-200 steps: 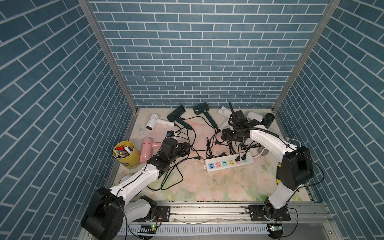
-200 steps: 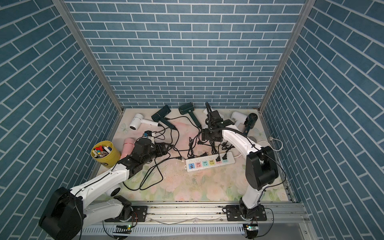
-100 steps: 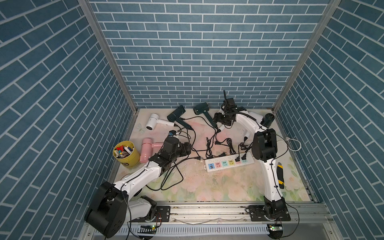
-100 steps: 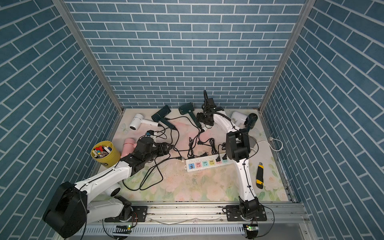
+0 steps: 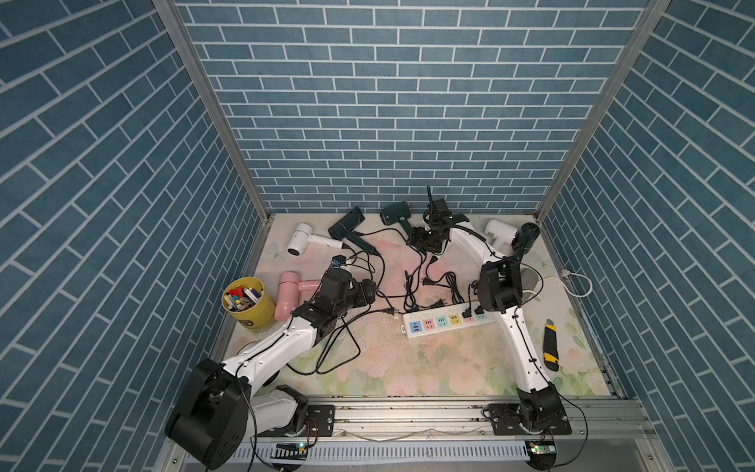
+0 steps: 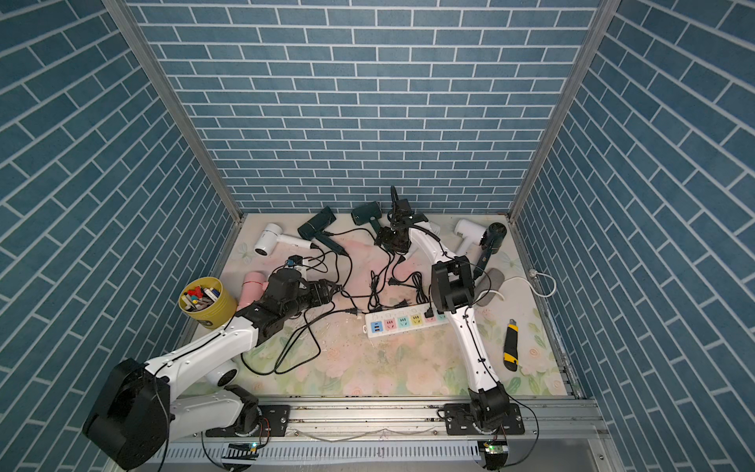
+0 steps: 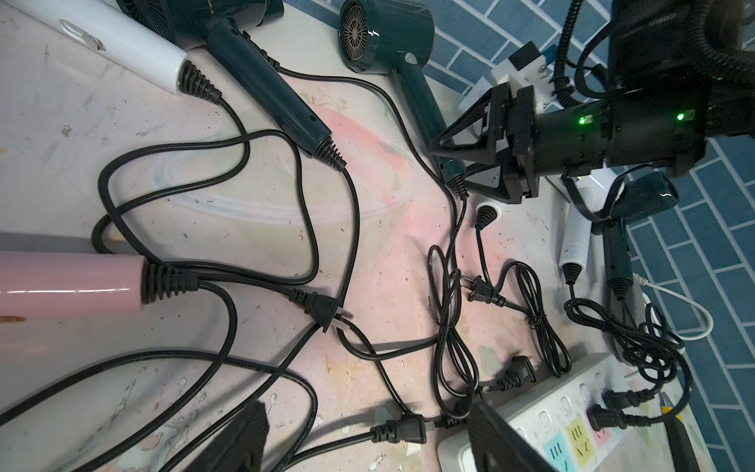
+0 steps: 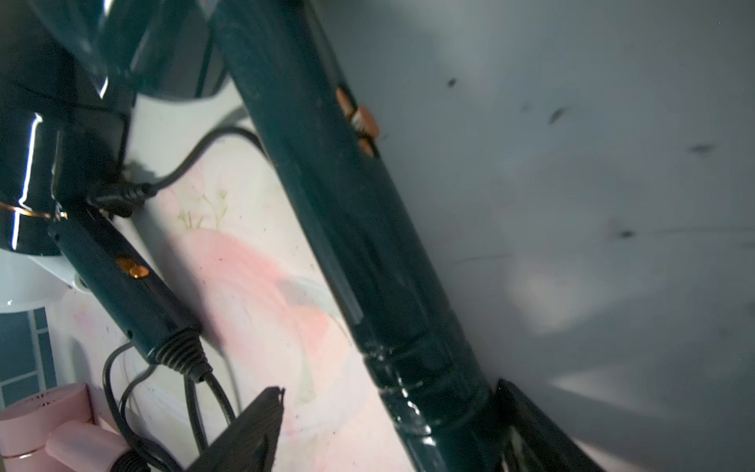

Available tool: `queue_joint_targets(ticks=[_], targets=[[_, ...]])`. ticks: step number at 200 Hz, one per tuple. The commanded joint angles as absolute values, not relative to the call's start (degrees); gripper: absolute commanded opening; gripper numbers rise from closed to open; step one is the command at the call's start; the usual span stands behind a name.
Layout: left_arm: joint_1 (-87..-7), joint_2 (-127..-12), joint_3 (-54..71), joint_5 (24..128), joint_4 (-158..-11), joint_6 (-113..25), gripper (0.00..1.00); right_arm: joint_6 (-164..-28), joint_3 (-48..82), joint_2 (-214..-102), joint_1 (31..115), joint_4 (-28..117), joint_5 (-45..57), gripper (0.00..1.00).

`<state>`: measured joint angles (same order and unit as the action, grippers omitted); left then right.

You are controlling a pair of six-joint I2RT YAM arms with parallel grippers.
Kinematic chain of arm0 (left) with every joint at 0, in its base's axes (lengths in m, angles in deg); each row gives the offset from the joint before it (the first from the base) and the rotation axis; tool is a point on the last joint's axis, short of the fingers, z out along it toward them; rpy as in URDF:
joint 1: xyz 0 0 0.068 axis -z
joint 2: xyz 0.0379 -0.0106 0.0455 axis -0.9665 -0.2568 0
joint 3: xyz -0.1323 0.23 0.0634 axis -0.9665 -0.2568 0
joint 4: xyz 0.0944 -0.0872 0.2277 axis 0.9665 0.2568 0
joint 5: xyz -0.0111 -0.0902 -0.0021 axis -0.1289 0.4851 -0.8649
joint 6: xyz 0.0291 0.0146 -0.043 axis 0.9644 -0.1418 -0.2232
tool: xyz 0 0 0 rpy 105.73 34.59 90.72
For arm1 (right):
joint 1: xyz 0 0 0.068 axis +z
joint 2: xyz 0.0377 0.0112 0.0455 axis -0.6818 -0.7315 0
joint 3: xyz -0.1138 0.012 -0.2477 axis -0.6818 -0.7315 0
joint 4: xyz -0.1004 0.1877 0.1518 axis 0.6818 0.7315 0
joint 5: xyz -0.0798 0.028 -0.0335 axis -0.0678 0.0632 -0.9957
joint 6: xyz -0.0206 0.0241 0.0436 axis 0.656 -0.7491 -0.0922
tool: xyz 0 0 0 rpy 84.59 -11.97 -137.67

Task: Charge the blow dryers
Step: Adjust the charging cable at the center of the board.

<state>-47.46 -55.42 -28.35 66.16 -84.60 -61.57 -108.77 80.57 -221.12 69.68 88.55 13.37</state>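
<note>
Several blow dryers lie along the back of the mat in both top views: a white one (image 5: 302, 241), two dark green ones (image 5: 347, 224) (image 5: 395, 214), another white one (image 5: 500, 233) and a dark one (image 5: 527, 237). A pink one (image 5: 292, 294) lies at the left. My right gripper (image 8: 391, 388) is open, its jaws astride the lower handle of a dark green dryer (image 8: 355, 229). My left gripper (image 7: 369, 406) is open low over the mat, with nothing between its jaws. The white power strip (image 5: 445, 323) holds two plugs at its right end.
Black cords (image 5: 412, 286) tangle across the middle of the mat. A yellow cup of pens (image 5: 247, 304) stands at the left edge. A yellow-and-black utility knife (image 5: 550, 339) lies at the right. A grey fuzzy roll (image 6: 488, 286) and a white cable (image 5: 576, 282) are behind the right arm.
My right arm has swung a little to the left at the back of the mat, and its jaws now straddle the green dryer's handle. The left arm has stayed still.
</note>
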Motion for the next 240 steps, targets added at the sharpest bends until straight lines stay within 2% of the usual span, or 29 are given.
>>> queue_joint_targets(ticks=[1, 52, 73, 166, 206, 240], targets=[[-47.95, -54.29, -27.25, 65.44, -83.79, -60.72, 0.82, -110.88, 78.05, -221.07, 73.49, 89.97, 15.30, 0.82], [-47.89, -53.58, -27.66, 65.17, -84.05, -60.73, 0.82, -112.99, 89.51, -225.52, 79.12, 90.94, 20.39, 0.82], [-47.91, -53.11, -27.84, 65.17, -84.05, -60.68, 0.82, -111.50, 89.58, -222.54, 79.73, 92.75, 19.49, 0.81], [-47.94, -51.46, -28.65, 65.61, -84.81, -60.78, 0.82, -100.61, 52.32, -187.24, 79.47, 96.22, -3.41, 0.87], [-47.87, -50.53, -28.81, 65.39, -84.76, -60.80, 0.82, -100.10, 33.34, -176.98, 78.93, 93.84, -1.10, 0.83], [-47.86, -51.40, -28.72, 65.88, -85.02, -61.00, 0.82, -102.60, 22.14, -174.98, 79.43, 87.94, 4.52, 0.82]])
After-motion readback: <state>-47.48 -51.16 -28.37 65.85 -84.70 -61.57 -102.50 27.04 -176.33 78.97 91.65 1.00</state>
